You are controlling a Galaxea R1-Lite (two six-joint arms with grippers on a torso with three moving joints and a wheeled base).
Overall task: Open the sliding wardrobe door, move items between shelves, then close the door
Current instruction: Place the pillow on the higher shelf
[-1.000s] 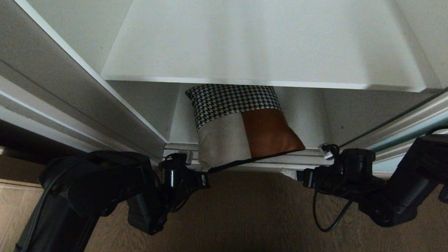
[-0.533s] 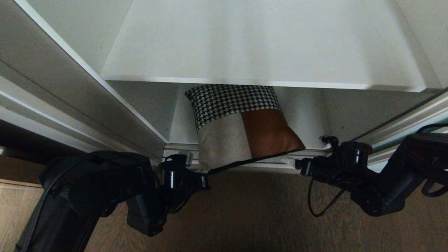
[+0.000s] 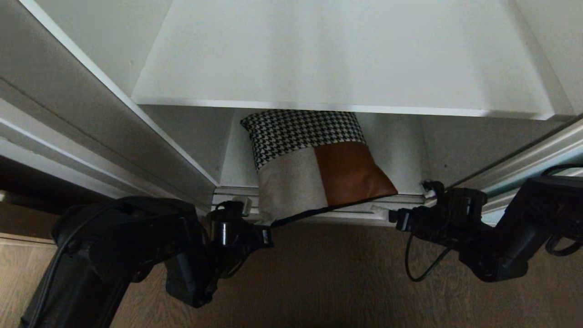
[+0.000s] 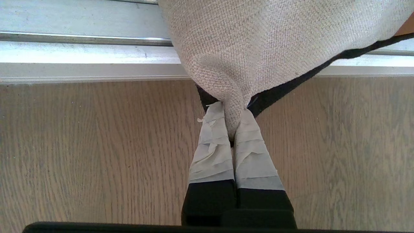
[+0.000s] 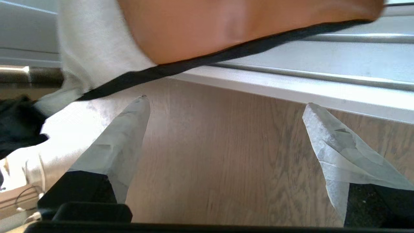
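A cushion (image 3: 314,168) with houndstooth, beige and rust-orange panels and a black back lies on the lower shelf (image 3: 405,155), under the upper white shelf (image 3: 346,59). Its front overhangs the door track. My left gripper (image 3: 266,232) is shut on its beige corner (image 4: 233,97); in the left wrist view the gripper (image 4: 231,111) pinches the fabric between taped fingers. My right gripper (image 3: 391,217) hangs open just below and in front of the orange corner (image 5: 242,26). In the right wrist view that gripper (image 5: 225,102) holds nothing. The sliding wardrobe door (image 3: 542,159) stands at the right edge.
The silver door track (image 3: 360,210) runs along the wardrobe's bottom front, above the wooden floor (image 3: 328,278). The wardrobe's left side wall and frame (image 3: 91,118) slant down toward my left arm. A loose black cable (image 3: 423,269) hangs from the right wrist.
My right arm has shifted left and sunk a little toward the cushion's orange corner. The left gripper and the cushion have stayed put.
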